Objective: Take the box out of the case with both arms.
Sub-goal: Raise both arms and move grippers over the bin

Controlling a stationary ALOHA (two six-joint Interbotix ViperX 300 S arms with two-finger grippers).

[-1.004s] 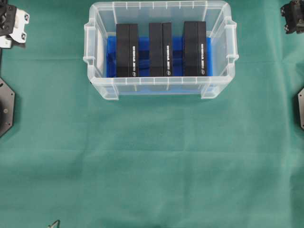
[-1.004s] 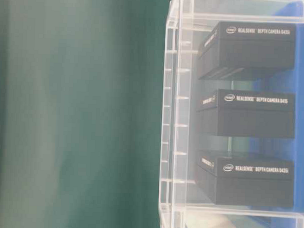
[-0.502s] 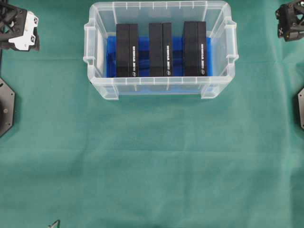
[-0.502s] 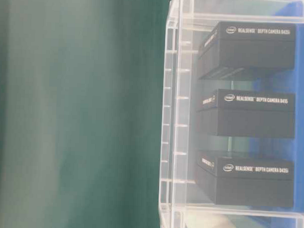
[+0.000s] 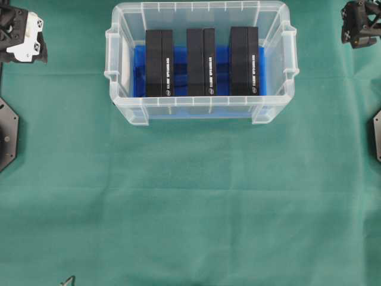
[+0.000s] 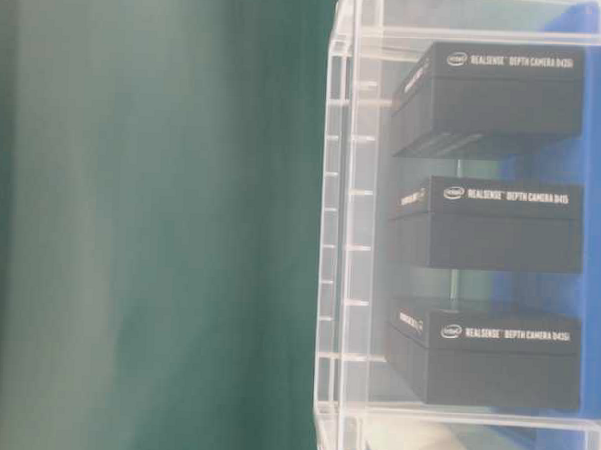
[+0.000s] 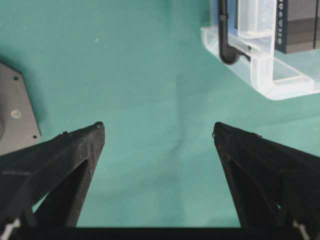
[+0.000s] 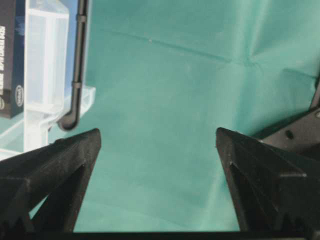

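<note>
Inside the case, three black boxes side by side.

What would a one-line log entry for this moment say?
left gripper: open, empty | right gripper: open, empty | case: three black boxes inside

The light is even and quite bright, coming from above; the green cloth shows only soft folds and almost no hard shadow. Under the case there is a thin, pale shadow along its near edge. The clear plastic gives small white glare on the rim, toward 12 o'clock in the overhead view. The table-level view is soft: the cloth at 9 o'clock is blurred into vertical streaks, while the white print on the boxes stays readable. In both wrist views the fingers at 6 o'clock are dark, nearly without detail, and slightly out of focus.
</note>
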